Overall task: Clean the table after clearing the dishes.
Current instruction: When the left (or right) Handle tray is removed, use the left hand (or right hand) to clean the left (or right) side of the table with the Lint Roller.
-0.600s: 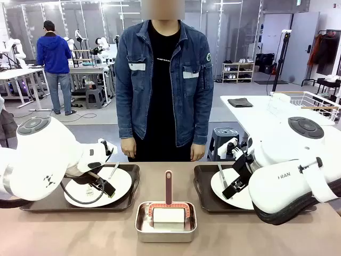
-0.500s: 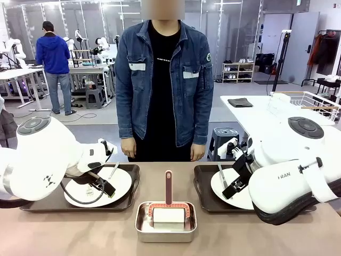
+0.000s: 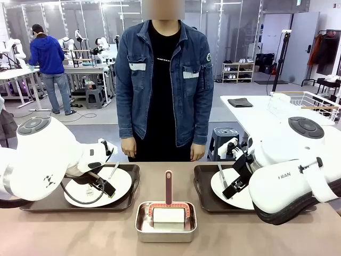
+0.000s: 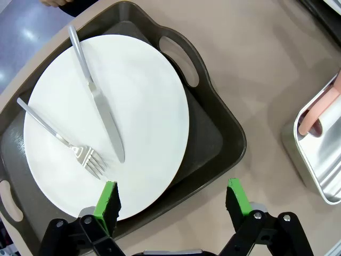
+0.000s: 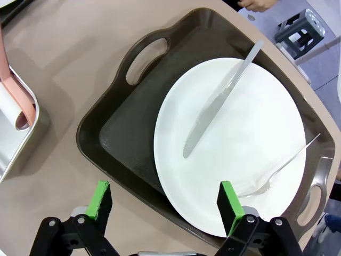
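On the beige table [image 3: 229, 234] two dark brown trays each carry a white plate with a knife and fork. The left tray [image 3: 127, 198] and its plate [image 3: 121, 184] lie under my left gripper [image 3: 101, 184]. In the left wrist view that gripper [image 4: 170, 200] is open above the tray's near edge [image 4: 213, 170], by the plate [image 4: 144, 101]. The right tray [image 3: 202, 189] and plate [image 3: 221, 184] sit under my right gripper [image 3: 234, 178]. In the right wrist view this gripper [image 5: 165, 205] is open over the tray's edge [image 5: 112, 154] and plate [image 5: 250, 133].
A small steel pan [image 3: 165, 226] with a pink-handled roller [image 3: 168, 194] stands at the table's front middle, between the trays. A person in a denim jacket [image 3: 164, 80] stands at the far edge, hands down. A white table with a wire rack [image 3: 314, 104] is at the right.
Neither arm has moved. A person far in the background shifted slightly.
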Tool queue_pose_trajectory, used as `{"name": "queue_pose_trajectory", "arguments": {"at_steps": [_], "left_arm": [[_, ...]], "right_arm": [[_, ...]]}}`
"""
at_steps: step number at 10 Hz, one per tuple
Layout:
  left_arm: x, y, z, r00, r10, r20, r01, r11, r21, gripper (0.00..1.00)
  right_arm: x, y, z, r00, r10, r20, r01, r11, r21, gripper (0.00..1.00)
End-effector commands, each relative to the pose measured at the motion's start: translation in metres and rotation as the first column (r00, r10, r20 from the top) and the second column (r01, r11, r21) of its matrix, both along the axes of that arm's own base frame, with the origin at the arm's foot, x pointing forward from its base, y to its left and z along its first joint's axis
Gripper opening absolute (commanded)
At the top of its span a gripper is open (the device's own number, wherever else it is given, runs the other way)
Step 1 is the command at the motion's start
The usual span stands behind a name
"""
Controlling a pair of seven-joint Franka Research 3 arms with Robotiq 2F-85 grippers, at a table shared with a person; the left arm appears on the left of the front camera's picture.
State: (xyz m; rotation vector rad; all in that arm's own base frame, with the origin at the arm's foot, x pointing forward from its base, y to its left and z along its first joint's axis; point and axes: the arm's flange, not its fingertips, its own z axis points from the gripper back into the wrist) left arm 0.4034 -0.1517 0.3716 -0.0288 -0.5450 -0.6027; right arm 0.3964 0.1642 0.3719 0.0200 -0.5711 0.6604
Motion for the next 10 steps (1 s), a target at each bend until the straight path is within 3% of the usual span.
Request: {"name": "queue_pose_trajectory", "arguments": {"at_steps": [1, 4, 5, 8, 10], "left_arm": [[0.0, 0.0, 0.0, 1.0, 0.001, 0.0, -0.001, 1.0, 0.0, 1.0], [0.0, 0.0, 0.0, 1.0, 0.0, 0.0, 0.0, 1.0, 0.0, 1.0], [0.01, 0.005, 0.01, 0.999, -0.01, -0.047, 0.007, 0.999, -0.054, 1.0], [0.03, 0.029, 0.056, 0.991, -0.072, -0.116, 0.053, 0.986, -0.161, 1.0], [0.036, 0.055, 0.091, 0.963, -0.19, -0.193, 0.132, 0.951, -0.28, 1.0]], "right_arm": [[0.0, 0.001, 0.0, 1.0, 0.0, 0.0, 0.0, 1.0, 0.001, 1.0], [0.0, 0.0, 0.0, 1.0, 0.0, 0.0, 0.0, 1.0, 0.0, 1.0], [0.011, -0.002, 0.009, 1.0, 0.002, -0.001, -0.002, 1.0, 0.003, 1.0], [0.039, -0.01, 0.042, 0.998, 0.038, -0.057, -0.033, 0.996, 0.081, 1.0], [0.054, -0.028, 0.072, 0.987, 0.116, -0.113, -0.089, 0.97, 0.225, 1.0]]}}
